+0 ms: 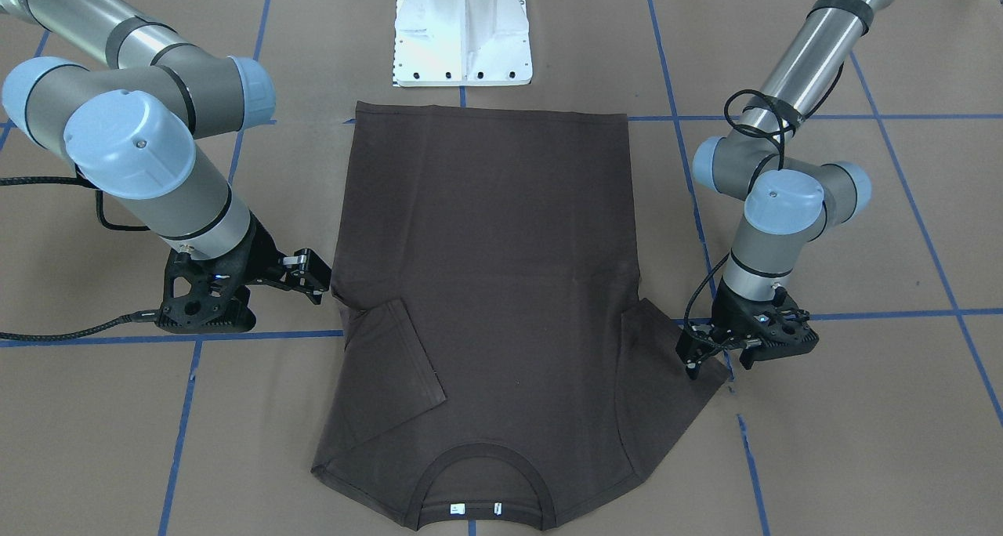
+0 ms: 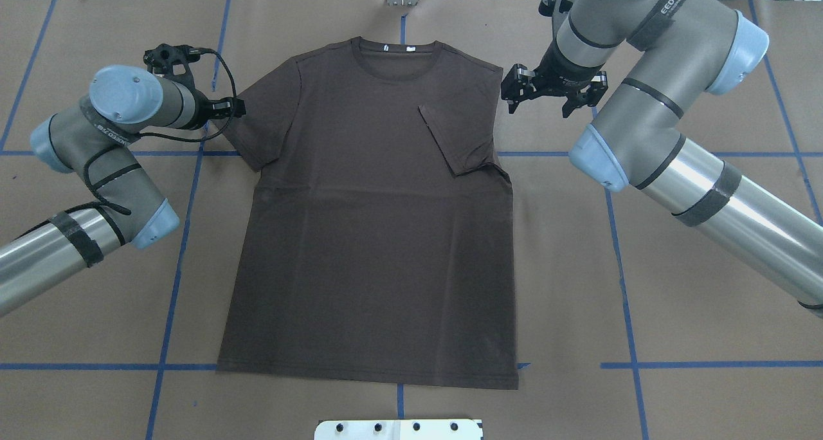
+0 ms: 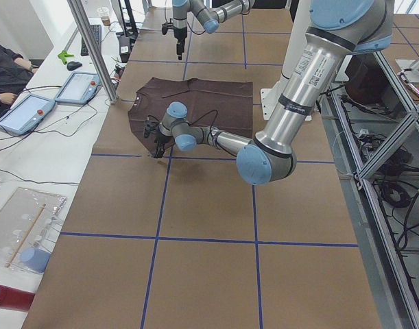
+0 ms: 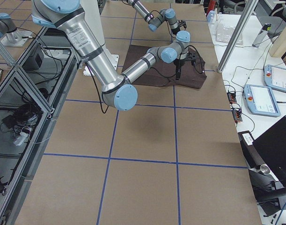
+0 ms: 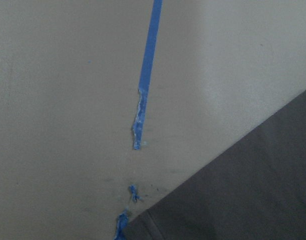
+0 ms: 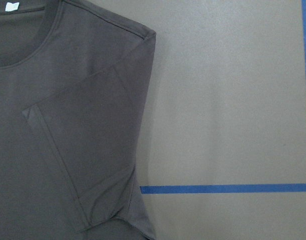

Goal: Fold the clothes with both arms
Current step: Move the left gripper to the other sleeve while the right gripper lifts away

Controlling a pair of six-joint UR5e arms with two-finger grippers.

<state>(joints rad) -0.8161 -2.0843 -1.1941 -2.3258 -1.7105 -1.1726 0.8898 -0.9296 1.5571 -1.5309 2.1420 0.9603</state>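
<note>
The dark brown T-shirt (image 2: 373, 234) lies flat on the brown table, with its collar and white tags (image 2: 398, 47) at the far side. The sleeve on my right side (image 2: 456, 137) is folded in over the chest; it also shows in the right wrist view (image 6: 87, 150). The sleeve on my left side (image 2: 257, 131) lies spread out. My left gripper (image 1: 717, 363) is open and low at that sleeve's outer edge, and holds nothing. My right gripper (image 2: 553, 105) is open and empty, above the table just off the shirt's right shoulder. The left wrist view shows only a sleeve corner (image 5: 243, 190).
The white pedestal base (image 1: 462, 34) stands at the shirt's hem side. Blue tape lines (image 2: 186, 202) cross the table. A side table with tablets (image 3: 24, 113) and a metal pole (image 3: 92, 48) stands beyond the collar end.
</note>
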